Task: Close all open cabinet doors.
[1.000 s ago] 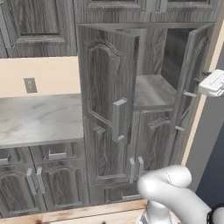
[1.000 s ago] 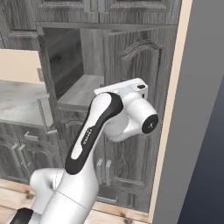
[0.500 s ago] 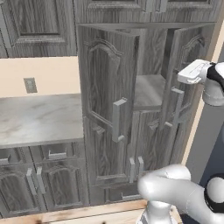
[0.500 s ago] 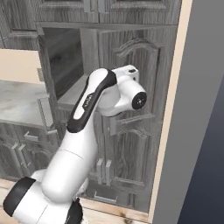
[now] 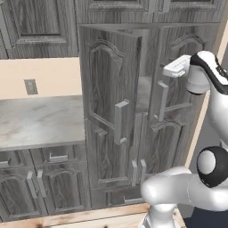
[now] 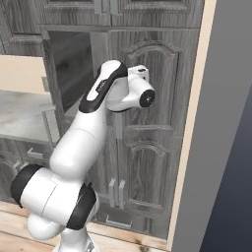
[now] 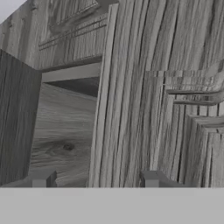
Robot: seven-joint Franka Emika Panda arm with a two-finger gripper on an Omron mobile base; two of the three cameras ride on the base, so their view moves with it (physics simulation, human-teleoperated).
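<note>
A white robot arm's end effector [image 7: 94,179] presses close against the right-hand tall dark grey wood-grain cabinet door with an arched panel [image 5: 178,95], which sits almost flush with the cabinet frame; whether the end effector is clenched or released cannot be told. The step in hand looks like finishing this door's closing, and the next move likely calls for swinging over to the left-hand tall arched door [image 5: 111,111], which stands wide open just past the right edge of the pale grey marbled tabletop [image 5: 40,122]. Counted: two tall arched doors, one open, one nearly shut.
</note>
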